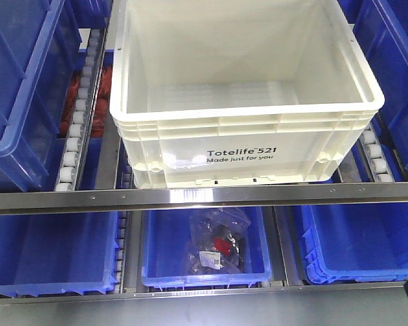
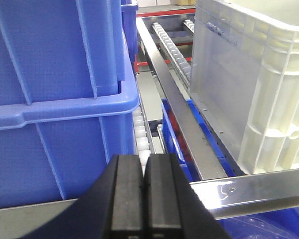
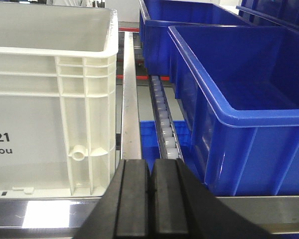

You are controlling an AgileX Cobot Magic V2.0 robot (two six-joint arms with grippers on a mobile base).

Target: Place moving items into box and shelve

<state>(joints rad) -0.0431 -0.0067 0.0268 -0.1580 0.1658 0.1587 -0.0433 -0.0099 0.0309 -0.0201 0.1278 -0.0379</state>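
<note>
White box (image 1: pixel 245 102): sitting on the upper shelf rollers between blue bins (image 1: pixel 24 81), its visible interior showing bare. Left hand (image 2: pixel 143 199): pressing its pads together, holding nothing. Right hand (image 3: pixel 150 199): likewise pinched together, gripping nothing.

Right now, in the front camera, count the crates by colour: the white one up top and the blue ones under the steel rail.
white crate: 1
blue bins under the steel rail: 3
Total: 4
</note>
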